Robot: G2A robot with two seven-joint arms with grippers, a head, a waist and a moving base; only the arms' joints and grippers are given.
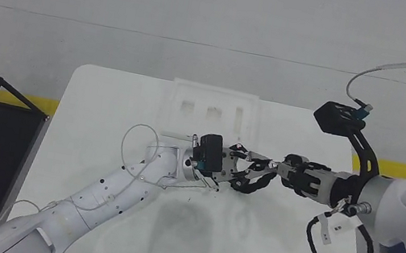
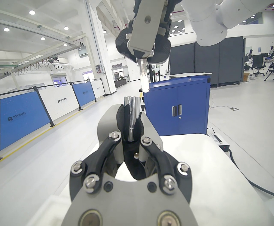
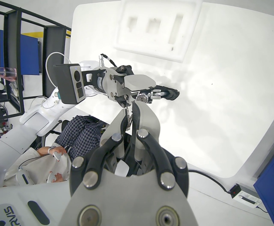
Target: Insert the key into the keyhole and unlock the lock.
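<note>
Left gripper (image 2: 131,119) clamps the lock (image 2: 132,107) while right gripper (image 3: 130,114) pinches the key (image 2: 143,77) near it.

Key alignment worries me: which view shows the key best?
Left wrist view: the key shows its whole blade, pointing from the right gripper at the lock. Right wrist view: mostly hidden between fingers. Top view: too small to judge.

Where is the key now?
Left wrist view: the key, pinched in the right end effector, hangs just short of the lock in the left end effector.

Key (image 2: 143,75) just beside lock (image 2: 131,119), above table (image 1: 108,110)
</note>
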